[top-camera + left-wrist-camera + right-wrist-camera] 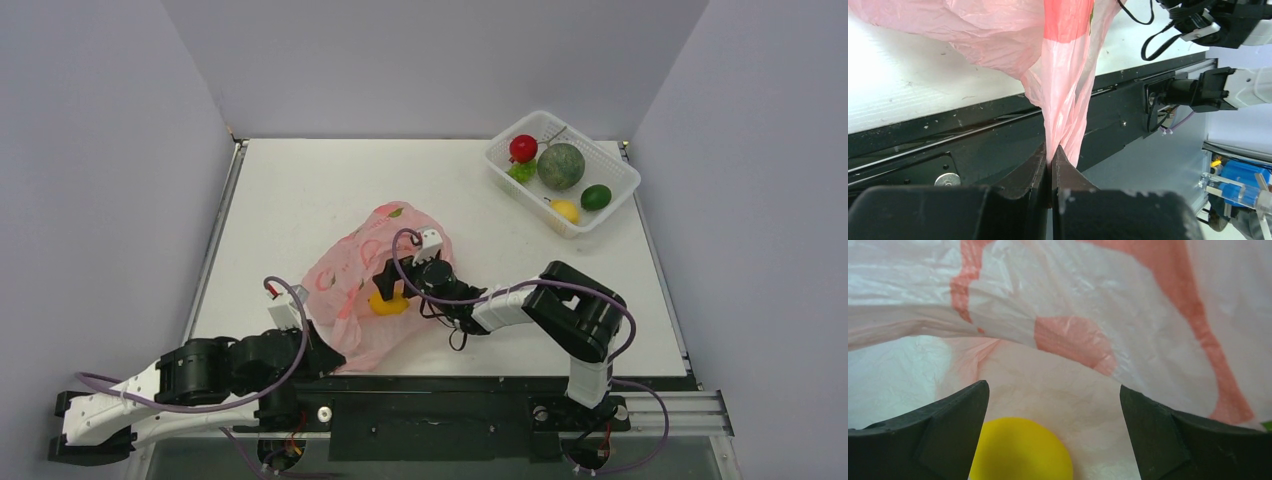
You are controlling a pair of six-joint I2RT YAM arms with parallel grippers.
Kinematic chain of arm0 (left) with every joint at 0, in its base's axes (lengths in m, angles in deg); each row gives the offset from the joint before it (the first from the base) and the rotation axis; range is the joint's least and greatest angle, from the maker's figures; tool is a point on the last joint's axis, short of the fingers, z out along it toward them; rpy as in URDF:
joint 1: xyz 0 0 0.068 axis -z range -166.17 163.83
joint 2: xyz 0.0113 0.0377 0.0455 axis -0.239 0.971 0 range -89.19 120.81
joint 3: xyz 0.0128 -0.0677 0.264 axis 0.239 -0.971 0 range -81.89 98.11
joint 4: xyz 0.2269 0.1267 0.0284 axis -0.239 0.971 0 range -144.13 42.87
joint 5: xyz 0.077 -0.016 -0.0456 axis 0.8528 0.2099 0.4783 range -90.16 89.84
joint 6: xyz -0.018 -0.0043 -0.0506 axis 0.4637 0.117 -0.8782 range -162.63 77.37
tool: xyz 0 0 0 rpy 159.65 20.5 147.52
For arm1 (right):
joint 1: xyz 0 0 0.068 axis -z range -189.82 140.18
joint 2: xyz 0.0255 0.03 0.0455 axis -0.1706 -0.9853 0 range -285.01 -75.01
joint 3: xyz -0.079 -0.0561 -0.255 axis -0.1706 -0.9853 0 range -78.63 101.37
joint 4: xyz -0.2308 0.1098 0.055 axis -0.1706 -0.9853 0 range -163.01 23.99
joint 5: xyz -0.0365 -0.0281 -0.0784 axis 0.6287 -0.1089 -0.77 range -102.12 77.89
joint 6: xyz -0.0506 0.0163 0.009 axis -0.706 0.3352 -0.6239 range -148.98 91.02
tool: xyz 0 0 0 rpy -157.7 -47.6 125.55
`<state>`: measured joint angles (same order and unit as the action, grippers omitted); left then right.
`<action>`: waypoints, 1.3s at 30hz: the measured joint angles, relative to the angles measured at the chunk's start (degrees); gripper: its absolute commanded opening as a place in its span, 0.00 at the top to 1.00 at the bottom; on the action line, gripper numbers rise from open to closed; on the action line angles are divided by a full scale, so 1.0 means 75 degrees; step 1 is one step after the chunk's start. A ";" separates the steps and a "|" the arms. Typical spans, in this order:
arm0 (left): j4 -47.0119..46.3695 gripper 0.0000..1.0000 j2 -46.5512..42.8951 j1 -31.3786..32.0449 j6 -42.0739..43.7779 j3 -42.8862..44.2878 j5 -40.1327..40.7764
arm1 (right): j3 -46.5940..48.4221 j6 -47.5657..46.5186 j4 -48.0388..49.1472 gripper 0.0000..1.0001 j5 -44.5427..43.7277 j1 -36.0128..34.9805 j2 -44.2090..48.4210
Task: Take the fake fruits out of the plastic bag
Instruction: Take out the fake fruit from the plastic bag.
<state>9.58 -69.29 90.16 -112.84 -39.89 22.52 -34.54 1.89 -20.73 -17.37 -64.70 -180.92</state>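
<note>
The pink plastic bag [345, 275] lies crumpled near the table's front edge. My left gripper [325, 355] is shut on its near corner; in the left wrist view the jaws [1052, 152] pinch a gathered strip of the bag [1068, 75]. My right gripper [388, 280] reaches into the bag's mouth from the right. It is open [1053, 390], with the orange-yellow ball [1020, 450] between its fingers, close to the left one, resting on the bag's film [1098, 300]. The ball also shows in the top view [388, 303].
A white perforated basket [620, 170] at the back right holds a red fruit [523, 148], a grey-green melon [561, 166], a dark green oval [596, 197], a lemon [566, 210] and a leafy piece [521, 171]. A black rail [973, 135] runs along the table's front edge.
</note>
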 measured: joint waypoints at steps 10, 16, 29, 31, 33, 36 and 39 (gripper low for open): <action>0.0152 1.00 0.0726 0.0000 -0.0009 -0.0003 0.0073 | 0.0303 -0.0752 -0.0347 0.00 0.0201 -0.0428 -0.0195; 0.0163 1.00 0.0688 0.0000 -0.0012 -0.0038 0.0157 | 0.0393 -0.0933 -0.0490 0.04 0.0306 -0.0685 -0.0414; -0.0029 1.00 0.1460 0.0000 0.0119 -0.0038 0.0326 | 0.0393 -0.1376 -0.1443 0.78 0.0154 -0.0854 -0.0149; -0.0087 1.00 0.1594 0.0000 0.0184 -0.0038 0.0358 | 0.0391 -0.1408 -0.1725 0.88 0.0160 -0.0863 0.0251; -0.0157 1.00 0.1661 0.0000 0.0230 -0.0038 0.0379 | 0.0379 -0.1434 -0.1888 1.00 0.0163 -0.0886 0.0758; -0.0315 1.00 0.1719 0.0000 0.0315 -0.0035 0.0414 | 0.0210 -0.1443 -0.1883 1.00 0.0227 -0.0898 0.1577; -0.0510 1.00 0.1865 -0.0064 0.0455 -0.0006 0.0414 | -0.0085 -0.1445 -0.1871 1.00 0.0358 -0.0898 0.2349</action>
<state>5.75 -55.30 89.68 -109.43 -39.94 25.62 -35.17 -8.95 -34.76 -14.68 -71.43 -163.30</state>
